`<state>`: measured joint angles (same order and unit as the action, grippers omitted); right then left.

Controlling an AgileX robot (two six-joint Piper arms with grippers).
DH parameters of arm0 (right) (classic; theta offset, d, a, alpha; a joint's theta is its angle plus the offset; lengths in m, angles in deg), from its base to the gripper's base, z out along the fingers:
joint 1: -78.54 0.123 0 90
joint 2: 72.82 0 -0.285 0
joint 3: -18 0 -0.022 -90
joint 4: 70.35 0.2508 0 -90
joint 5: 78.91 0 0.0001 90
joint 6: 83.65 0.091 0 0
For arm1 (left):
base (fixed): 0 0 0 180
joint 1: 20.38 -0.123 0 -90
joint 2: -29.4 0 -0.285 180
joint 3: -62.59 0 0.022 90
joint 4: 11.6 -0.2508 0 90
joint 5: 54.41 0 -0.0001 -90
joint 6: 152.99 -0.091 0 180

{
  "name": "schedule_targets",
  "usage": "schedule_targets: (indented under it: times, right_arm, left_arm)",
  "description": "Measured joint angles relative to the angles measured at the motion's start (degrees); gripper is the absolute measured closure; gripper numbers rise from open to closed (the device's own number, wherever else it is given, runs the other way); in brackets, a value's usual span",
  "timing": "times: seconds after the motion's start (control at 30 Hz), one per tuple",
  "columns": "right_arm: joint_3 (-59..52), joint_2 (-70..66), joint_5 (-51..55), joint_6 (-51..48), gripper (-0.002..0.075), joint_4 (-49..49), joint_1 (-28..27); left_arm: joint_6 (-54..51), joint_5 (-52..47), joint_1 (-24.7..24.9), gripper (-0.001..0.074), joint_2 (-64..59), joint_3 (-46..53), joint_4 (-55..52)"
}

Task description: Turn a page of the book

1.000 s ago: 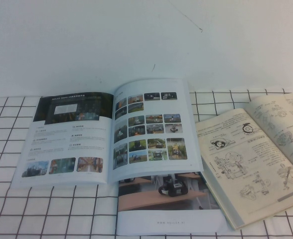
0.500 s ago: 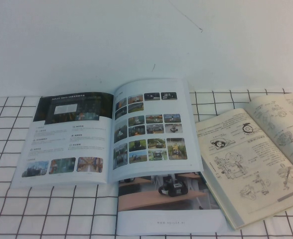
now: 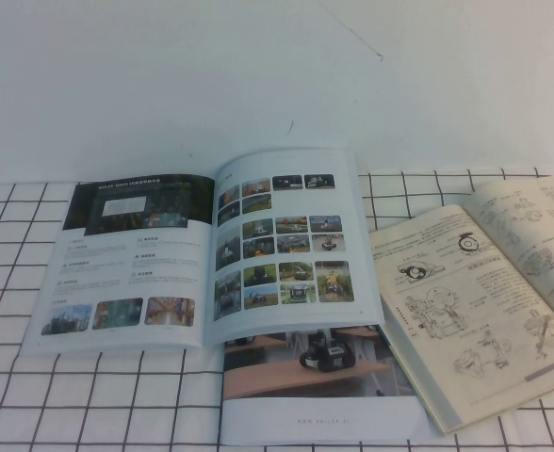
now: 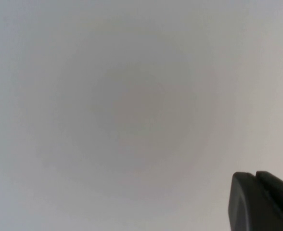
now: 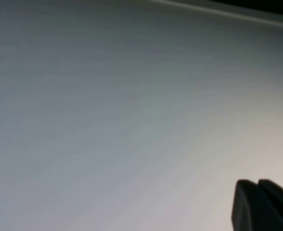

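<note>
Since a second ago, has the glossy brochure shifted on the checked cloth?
No. The glossy brochure sits on the same grid lines of the checked cloth, its corner overlapping the robot booklet as before. Neither gripper appears in the high view.

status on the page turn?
Left gripper and right gripper still moving off the table, right shut. Glossy pale-blue brochure open flat, photo-grid page untouched. Nothing blocking.

Book (image 3: 136, 268), large thin glossy brochure, lies open flat at centre-left of frame, spine running top to bottom. Left face pale blue-white under dark banner picture, three small colour photos along lower edge. Page (image 3: 291, 247), right-hand leaf, carries grid of small colour photos on pale ground; lies flat, slightly bowed near spine, outer edge toward frame centre.
</note>
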<state>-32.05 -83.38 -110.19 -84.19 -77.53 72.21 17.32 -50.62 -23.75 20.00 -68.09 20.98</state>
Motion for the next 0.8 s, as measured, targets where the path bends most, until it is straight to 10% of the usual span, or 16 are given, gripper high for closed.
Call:
schedule_targets:
  times: [0.53, 0.8]
  right_arm:
    - [28.2, -37.1, 63.2, 0.5, 0.0717, 5.5, 0.0]
    - [28.5, -48.1, 72.0, -1.9, 0.0717, 13.4, 0.0]
  left_arm:
    - [-6.8, -24.7, 6.5, 0.0738, -28.2, -10.4, -8.1]
    - [-3.9, -41.9, 6.6, 0.0738, -41.2, -10.4, -8.1]
